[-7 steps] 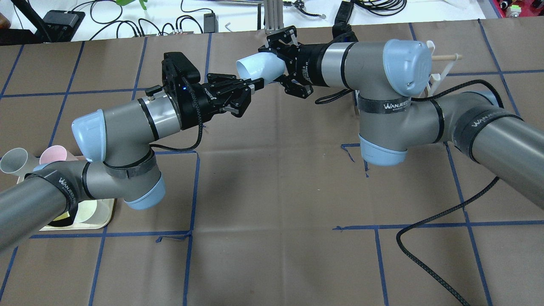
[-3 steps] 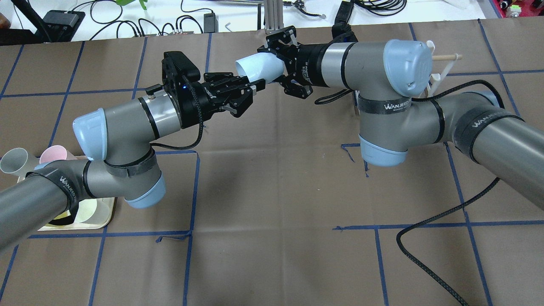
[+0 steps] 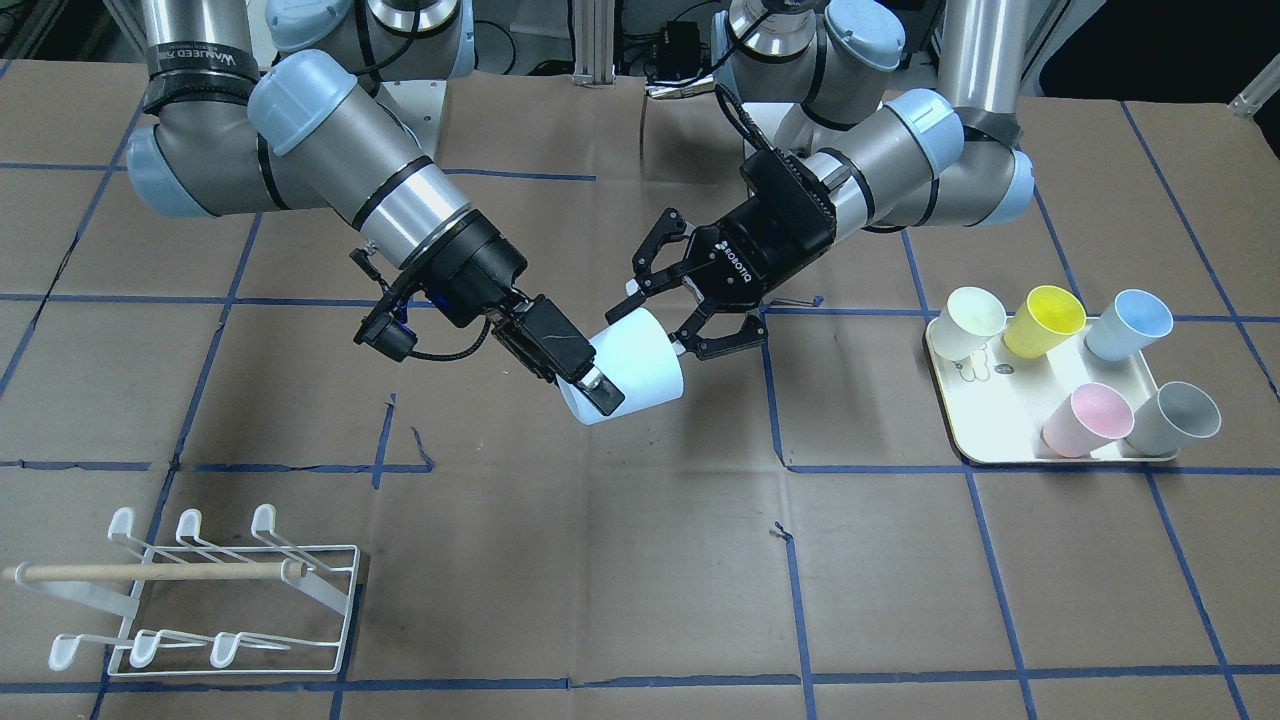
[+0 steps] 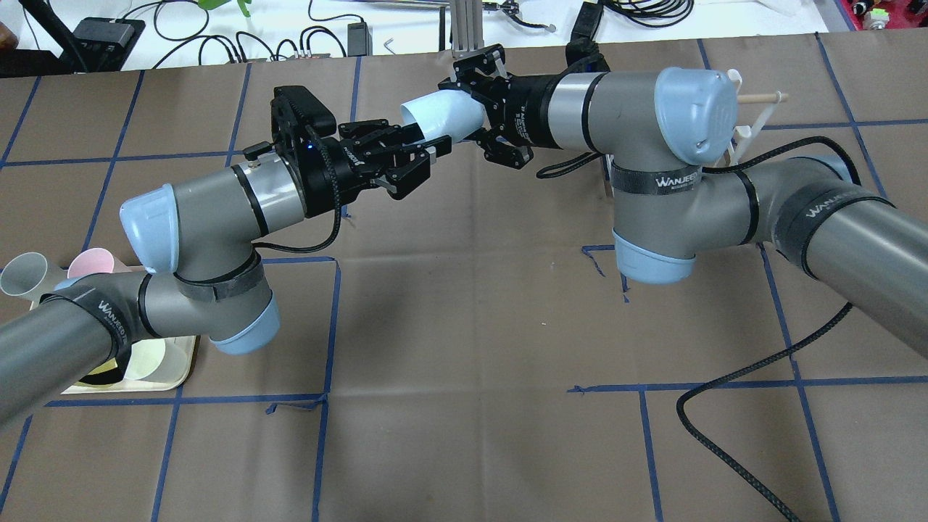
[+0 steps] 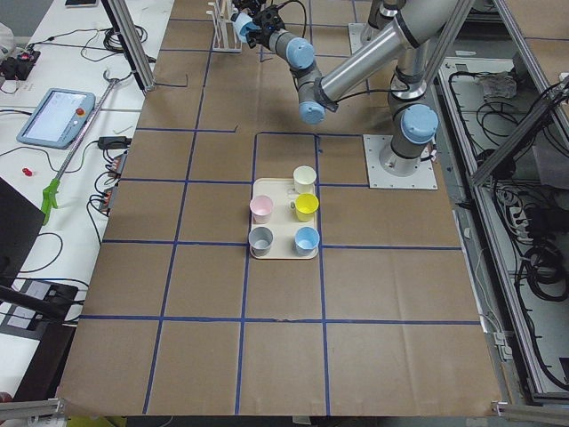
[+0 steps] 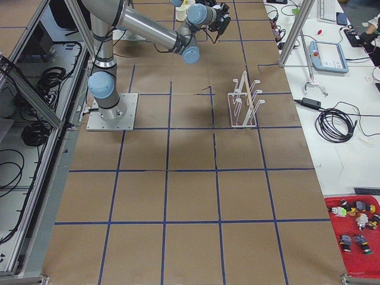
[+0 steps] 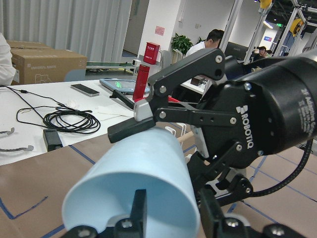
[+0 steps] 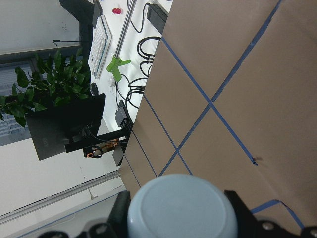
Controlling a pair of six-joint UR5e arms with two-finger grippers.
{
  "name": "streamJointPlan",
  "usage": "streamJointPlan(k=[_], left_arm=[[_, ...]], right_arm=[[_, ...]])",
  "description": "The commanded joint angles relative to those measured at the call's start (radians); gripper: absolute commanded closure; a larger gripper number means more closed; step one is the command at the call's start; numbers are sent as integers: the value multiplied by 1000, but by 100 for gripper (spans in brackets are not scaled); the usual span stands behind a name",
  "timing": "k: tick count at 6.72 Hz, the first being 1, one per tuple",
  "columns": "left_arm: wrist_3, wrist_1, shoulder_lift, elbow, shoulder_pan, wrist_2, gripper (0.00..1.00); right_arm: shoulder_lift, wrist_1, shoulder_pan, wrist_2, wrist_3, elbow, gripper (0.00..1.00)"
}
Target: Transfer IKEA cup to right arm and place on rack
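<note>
The pale blue IKEA cup [image 3: 645,360] lies sideways in the air over the middle of the table, also seen in the overhead view [image 4: 442,114]. My right gripper [image 3: 610,382] is shut on its base end; the right wrist view shows the round base [image 8: 181,208] between both fingers. My left gripper [image 3: 662,318] is open at the cup's mouth [image 7: 133,183], one finger inside the rim and one outside, with a gap to the wall. The white wire rack [image 3: 150,572] stands far off on the right arm's side, partly hidden behind the elbow in the overhead view [image 4: 750,119].
A cream tray [image 3: 1000,435] with several coloured cups sits beside the left arm. A black cable [image 4: 725,377] loops over the table under the right arm. Blue tape lines mark the brown table cover.
The left wrist has shifted slightly left and turned a little. The cup and the right gripper have stayed almost in place.
</note>
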Motion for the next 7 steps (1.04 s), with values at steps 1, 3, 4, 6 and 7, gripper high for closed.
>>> streamJointPlan(k=[1,3,4,6,7], left_arm=[[-22,8,30,-10,77,-17,51],[-22,9,60,-48,164,-71,51],[-22,4,80,-50,188,-69,51],[-21,-80,78,-7,191,-34,30],[-21,-155,85,32,191,14,25]], right_arm=[[0,0,-1,1,-2,0,66],[2,3,-22,1,-9,-3,67],[0,2,-48,1,-9,-3,67],[0,-5,-70,3,-12,0,68],[0,-8,-93,3,-14,0,69]])
